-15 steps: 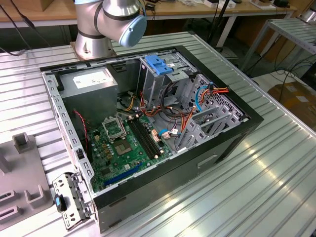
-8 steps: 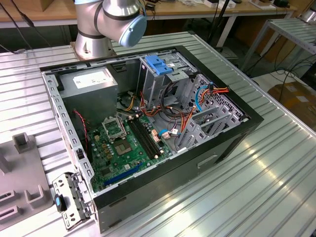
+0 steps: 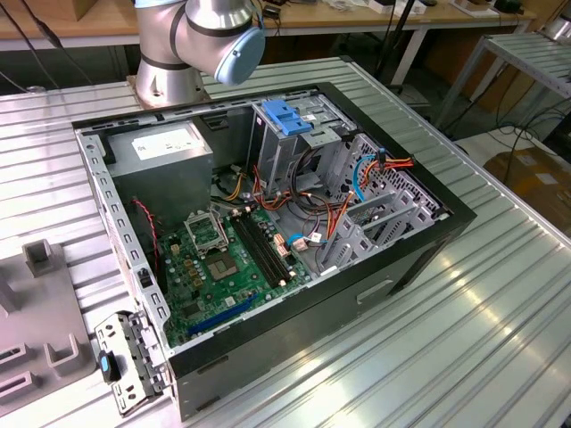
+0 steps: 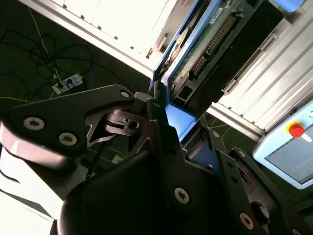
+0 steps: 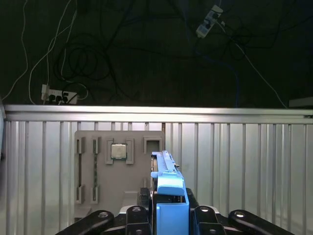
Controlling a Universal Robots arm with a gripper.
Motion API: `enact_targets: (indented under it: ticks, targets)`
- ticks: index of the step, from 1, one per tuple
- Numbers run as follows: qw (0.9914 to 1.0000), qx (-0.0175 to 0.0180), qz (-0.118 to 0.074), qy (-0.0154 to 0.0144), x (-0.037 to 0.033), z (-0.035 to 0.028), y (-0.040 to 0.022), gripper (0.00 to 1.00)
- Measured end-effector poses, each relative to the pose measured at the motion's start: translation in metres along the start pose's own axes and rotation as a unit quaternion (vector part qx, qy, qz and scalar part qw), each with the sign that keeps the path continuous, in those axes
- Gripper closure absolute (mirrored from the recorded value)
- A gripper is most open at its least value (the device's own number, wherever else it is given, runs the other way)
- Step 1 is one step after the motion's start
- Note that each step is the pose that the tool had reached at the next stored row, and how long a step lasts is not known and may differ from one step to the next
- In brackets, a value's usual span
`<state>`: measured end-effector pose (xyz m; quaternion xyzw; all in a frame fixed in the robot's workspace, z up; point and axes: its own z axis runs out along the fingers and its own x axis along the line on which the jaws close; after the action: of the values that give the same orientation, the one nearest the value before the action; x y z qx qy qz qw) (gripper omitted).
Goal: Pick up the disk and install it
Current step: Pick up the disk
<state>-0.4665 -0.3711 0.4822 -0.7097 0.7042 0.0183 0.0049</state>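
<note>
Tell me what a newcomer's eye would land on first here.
The open computer case on the ribbed metal table, its green motherboard laid bare, dominates the exterior view. In the first wrist view, the end effector is closed on the disk, seen edge-on with its blue carrier, and beyond it lies a grey fixture tray with a square chip in it.

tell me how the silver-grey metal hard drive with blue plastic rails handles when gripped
Probably stiff: the hard drive stands edge-on from the gripper without sagging. Likely dense for its size, being metal with a circuit board. The smooth blue rails might slip.
</note>
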Motion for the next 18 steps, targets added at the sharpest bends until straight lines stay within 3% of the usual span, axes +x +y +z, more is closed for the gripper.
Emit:
enact_targets:
  ticks: [7,18]
  targets:
    - [1.0,0.0,0.0,-0.0003,0.0001,0.0,-0.0007,0.63]
    - [1.0,0.0,0.0,-0.0003,0.0002,-0.0004,-0.0184,0.63]
